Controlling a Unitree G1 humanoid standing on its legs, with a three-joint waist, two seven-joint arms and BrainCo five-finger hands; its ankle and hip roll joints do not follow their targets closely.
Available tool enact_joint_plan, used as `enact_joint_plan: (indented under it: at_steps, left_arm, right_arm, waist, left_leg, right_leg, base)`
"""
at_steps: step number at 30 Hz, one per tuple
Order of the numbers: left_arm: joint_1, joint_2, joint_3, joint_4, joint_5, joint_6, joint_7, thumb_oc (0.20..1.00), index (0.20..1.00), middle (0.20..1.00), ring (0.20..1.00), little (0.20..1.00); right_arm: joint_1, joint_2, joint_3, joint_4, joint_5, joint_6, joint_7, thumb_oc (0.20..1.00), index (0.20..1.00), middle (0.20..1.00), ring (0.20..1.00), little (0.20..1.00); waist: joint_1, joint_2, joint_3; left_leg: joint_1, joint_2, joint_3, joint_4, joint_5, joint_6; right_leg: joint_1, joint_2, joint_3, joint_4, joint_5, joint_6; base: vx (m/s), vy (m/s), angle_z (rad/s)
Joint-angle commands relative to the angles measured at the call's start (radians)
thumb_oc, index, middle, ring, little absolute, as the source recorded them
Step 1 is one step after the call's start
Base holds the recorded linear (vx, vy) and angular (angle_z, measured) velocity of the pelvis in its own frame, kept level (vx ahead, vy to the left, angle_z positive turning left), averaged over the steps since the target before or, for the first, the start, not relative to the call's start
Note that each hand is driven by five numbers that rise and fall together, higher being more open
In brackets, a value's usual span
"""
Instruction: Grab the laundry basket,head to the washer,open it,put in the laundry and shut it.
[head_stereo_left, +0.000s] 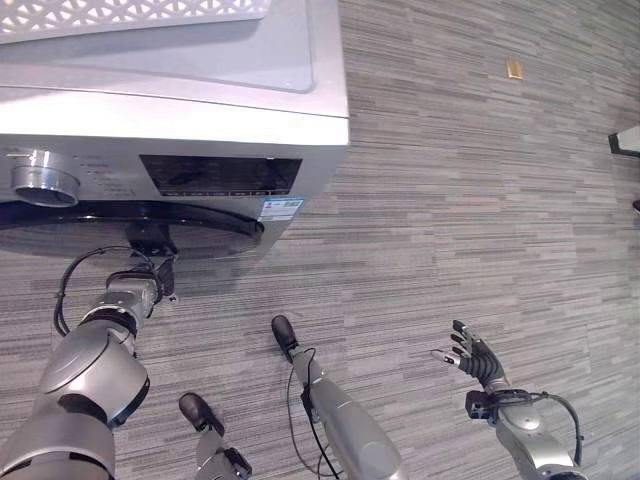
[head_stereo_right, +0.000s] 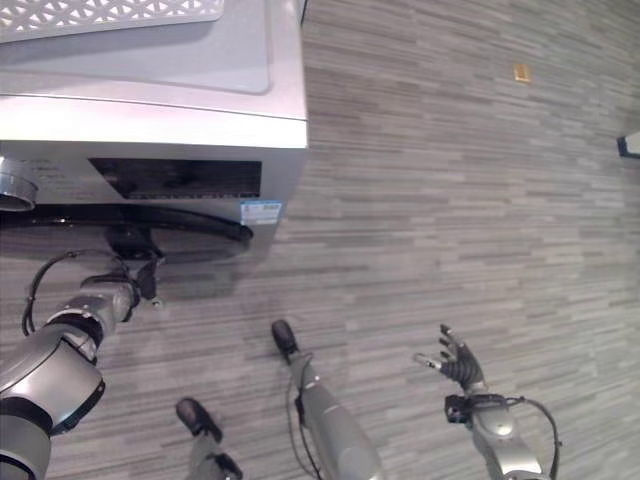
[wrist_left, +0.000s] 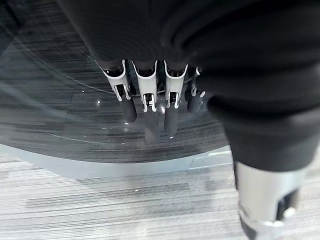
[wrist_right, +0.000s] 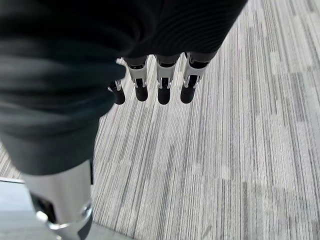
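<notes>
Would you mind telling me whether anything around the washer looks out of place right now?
One thing: the white laundry basket sits on top of the washer rather than on the floor. The left hand is at the dark round door; the right hand hangs open over the carpet. Nothing looks spilled or damaged.

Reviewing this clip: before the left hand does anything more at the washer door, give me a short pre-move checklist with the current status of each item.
1. Left hand at the washer door: ok, straight fingers against the dark glass.
2. Grip on the door: not ok, nothing curled round it.
3. Door latched or ajar: cannot tell.
4. Laundry basket parked: ok, on top of the washer.
5. Right hand out of the way: ok, open above bare floor.
</notes>
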Motion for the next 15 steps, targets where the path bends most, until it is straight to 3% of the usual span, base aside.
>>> enact_joint_plan:
  at_steps: [1,2,3,4,5,8,11,12,15]
  left_arm:
    - [-0.103,-0.008,0.193,-0.158,-0.300,-0.125,0.194,1.000,1.000,1.000,1.000,1.000]
    - [0.000,-0.041,0.254,-0.231,-0.371,-0.162,0.183,1.000,1.000,1.000,1.000,1.000]
    - [0.196,-0.108,0.348,-0.350,-0.541,-0.210,0.139,1.000,1.000,1.000,1.000,1.000]
    - [0.199,-0.107,0.350,-0.353,-0.542,-0.209,0.138,1.000,1.000,1.000,1.000,1.000]
    - [0.312,-0.153,0.406,-0.396,-0.643,-0.241,0.114,1.000,1.000,1.000,1.000,1.000]
    - [0.560,-0.278,0.496,-0.492,-0.922,-0.287,-0.041,1.000,1.000,1.000,1.000,1.000]
    - [0.755,-0.335,0.560,-0.550,-1.045,-0.284,-0.133,1.000,1.000,1.000,1.000,1.000]
    - [0.852,-0.340,0.571,-0.582,-1.014,-0.301,-0.149,1.000,1.000,1.000,1.000,1.000]
    - [0.928,-0.334,0.602,-0.588,-0.975,-0.321,-0.159,1.000,1.000,1.000,1.000,1.000]
  right_arm:
    - [0.014,-0.014,-0.030,0.039,0.024,-0.054,-0.022,1.000,1.000,1.000,1.000,1.000]
    - [0.021,0.002,-0.036,0.057,0.024,-0.054,-0.025,1.000,1.000,1.000,1.000,1.000]
    - [0.034,0.027,-0.053,0.089,0.035,-0.050,-0.019,1.000,1.000,1.000,1.000,1.000]
    - [0.035,0.026,-0.052,0.089,0.035,-0.051,-0.019,1.000,1.000,1.000,1.000,1.000]
    - [0.036,0.043,-0.065,0.118,0.040,-0.048,-0.018,1.000,1.000,1.000,1.000,1.000]
    - [0.056,0.078,-0.108,0.201,0.019,-0.025,-0.004,1.000,1.000,1.000,1.000,1.000]
    - [0.070,0.110,-0.161,0.326,-0.004,-0.013,0.006,1.000,1.000,1.000,1.000,1.000]
    - [0.057,0.132,-0.185,0.423,-0.018,-0.008,0.002,1.000,1.000,1.000,1.000,1.000]
    - [0.058,0.151,-0.190,0.487,-0.043,-0.008,-0.008,1.000,1.000,1.000,1.000,1.000]
  waist:
    - [-0.020,0.060,0.001]
    - [-0.001,0.067,-0.002]
    - [0.023,0.083,-0.012]
    - [0.022,0.084,-0.013]
    - [0.039,0.088,-0.022]
    - [0.082,0.102,-0.042]
    - [0.124,0.110,-0.063]
    - [0.150,0.113,-0.075]
    - [0.181,0.110,-0.088]
  left_leg:
    - [0.072,0.054,-0.092,0.012,-0.022,-0.011]
    - [0.087,0.049,-0.096,0.012,-0.026,-0.010]
    - [0.114,0.045,-0.099,0.012,-0.031,-0.008]
    - [0.115,0.045,-0.099,0.012,-0.031,-0.008]
    - [0.120,0.038,-0.097,0.012,-0.013,-0.002]
    - [0.181,0.026,-0.106,0.012,-0.025,0.003]
    - [0.245,0.010,-0.126,0.012,-0.035,0.014]
    - [0.280,0.002,-0.143,0.012,-0.036,0.022]
    - [0.316,-0.007,-0.162,0.012,-0.048,0.031]
  right_leg:
    - [0.111,-0.068,-0.031,-0.001,-0.124,0.120]
    - [0.130,-0.074,-0.034,-0.001,-0.131,0.118]
    - [0.165,-0.080,-0.043,-0.001,-0.143,0.111]
    - [0.166,-0.080,-0.043,-0.001,-0.143,0.111]
    - [0.174,-0.084,-0.047,-0.001,-0.132,0.103]
    - [0.252,-0.095,-0.065,-0.002,-0.155,0.098]
    - [0.339,-0.102,-0.094,-0.002,-0.175,0.094]
    - [0.388,-0.107,-0.114,-0.002,-0.185,0.092]
    - [0.439,-0.114,-0.135,-0.002,-0.199,0.094]
  base:
    - [0.01,0.001,0.03]
    - [0.03,0.018,0.09]
    - [0.03,0.024,0.13]
    - [-0.02,0.006,0.19]
    - [-0.02,0.000,0.26]
    - [0.06,0.009,0.17]
    - [0.07,0.008,0.15]
    - [0.05,0.004,0.37]
    - [0.02,0.011,0.48]
